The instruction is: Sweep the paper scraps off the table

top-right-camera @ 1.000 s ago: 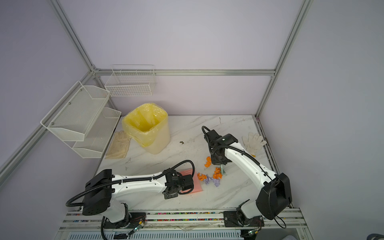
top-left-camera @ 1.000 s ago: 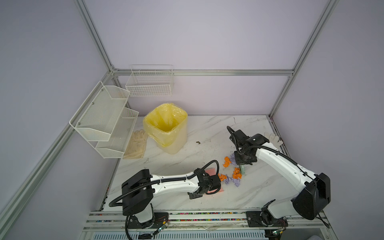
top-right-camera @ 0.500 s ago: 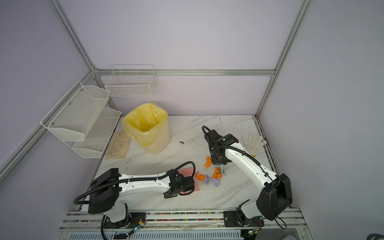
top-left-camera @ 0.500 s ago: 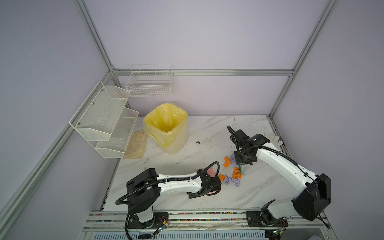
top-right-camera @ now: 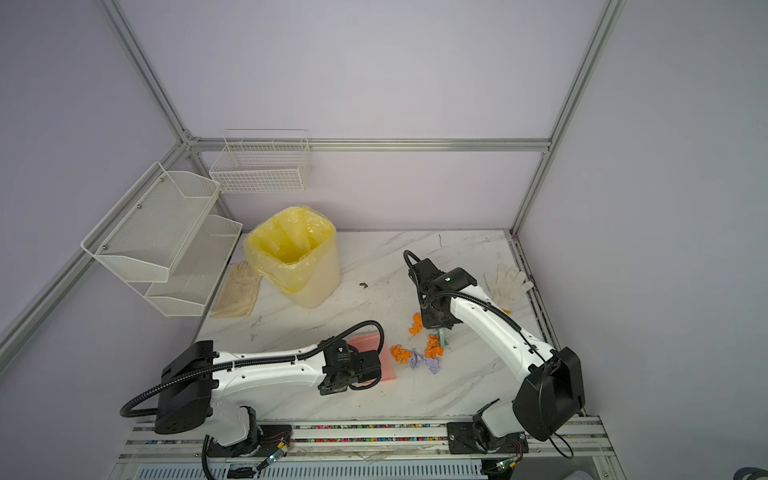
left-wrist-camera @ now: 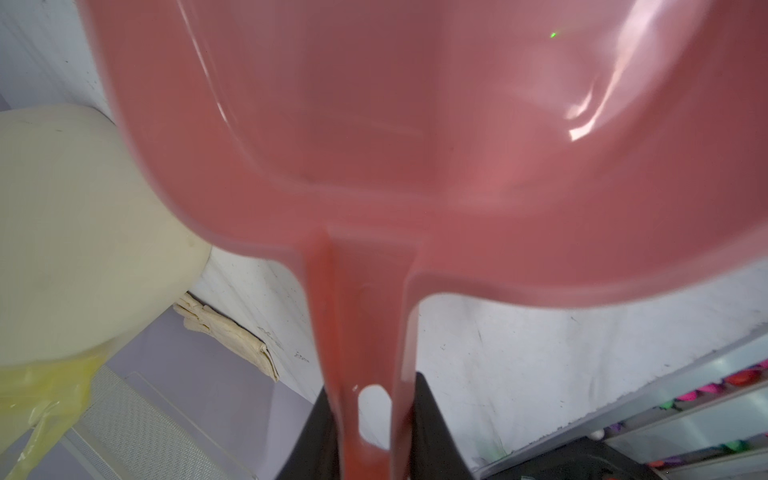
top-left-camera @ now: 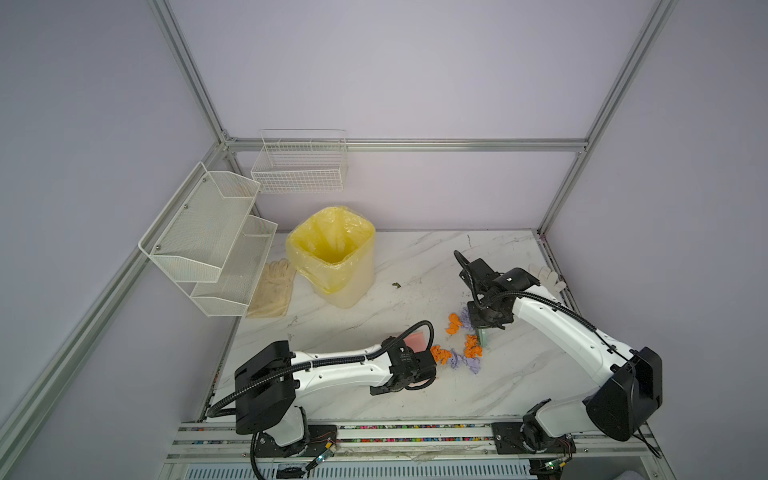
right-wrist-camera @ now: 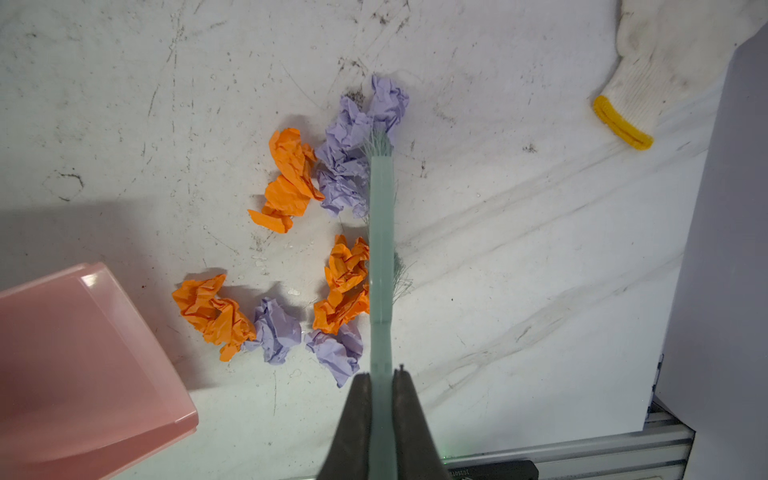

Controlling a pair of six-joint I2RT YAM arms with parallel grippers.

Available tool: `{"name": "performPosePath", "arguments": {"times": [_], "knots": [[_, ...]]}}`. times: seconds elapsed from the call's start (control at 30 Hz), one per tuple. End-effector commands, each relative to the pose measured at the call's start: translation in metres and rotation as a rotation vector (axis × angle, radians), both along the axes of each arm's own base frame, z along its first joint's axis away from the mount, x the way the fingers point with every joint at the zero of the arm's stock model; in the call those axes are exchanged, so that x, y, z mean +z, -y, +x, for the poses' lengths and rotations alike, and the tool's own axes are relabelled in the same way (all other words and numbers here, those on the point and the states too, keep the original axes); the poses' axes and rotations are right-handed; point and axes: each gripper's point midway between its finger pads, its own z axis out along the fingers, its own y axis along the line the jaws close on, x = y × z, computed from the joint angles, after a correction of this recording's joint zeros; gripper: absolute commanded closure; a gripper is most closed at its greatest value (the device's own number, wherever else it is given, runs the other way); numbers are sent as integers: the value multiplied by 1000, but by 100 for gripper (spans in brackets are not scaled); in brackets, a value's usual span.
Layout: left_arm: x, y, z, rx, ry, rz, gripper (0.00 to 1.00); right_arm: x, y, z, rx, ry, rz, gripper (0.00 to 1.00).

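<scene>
- Paper scraps (right-wrist-camera: pixel 291 178), orange and purple, lie close together in a small bunch on the white marble table (top-left-camera: pixel 415 266).
- The right gripper (right-wrist-camera: pixel 381 374) squeezes a pale green brush (right-wrist-camera: pixel 381 232) tight; the brush touches some scraps.
- The left gripper (left-wrist-camera: pixel 372 399) is clenched on the handle of the pink dustpan (left-wrist-camera: pixel 415 124), just beside the bunch.

surface: table (top-left-camera: pixel 415 266) | on it: paper scraps (top-left-camera: pixel 440 354), yellow-lined bin (top-left-camera: pixel 353 286), beige glove (top-left-camera: pixel 272 291), white glove (top-right-camera: pixel 507 280)
</scene>
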Motion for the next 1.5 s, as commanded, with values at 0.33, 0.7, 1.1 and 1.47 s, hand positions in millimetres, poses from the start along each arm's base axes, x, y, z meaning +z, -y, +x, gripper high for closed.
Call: {"name": "performPosePath", "arguments": {"times": [0.33, 0.7, 1.1, 1.47], "knots": [[-26, 5, -2, 7, -46, 84, 100, 8, -7, 1, 37, 8, 24, 100], [-29, 21, 9, 138, -70, 51, 100, 15, -23, -6, 64, 5, 125, 100], [-29, 27, 12, 180, -114, -23, 100, 22, -87, -9, 143, 12, 290, 100], [-21, 12, 21, 185, -64, 29, 100, 39, -84, -1, 133, 71, 233, 100]]}}
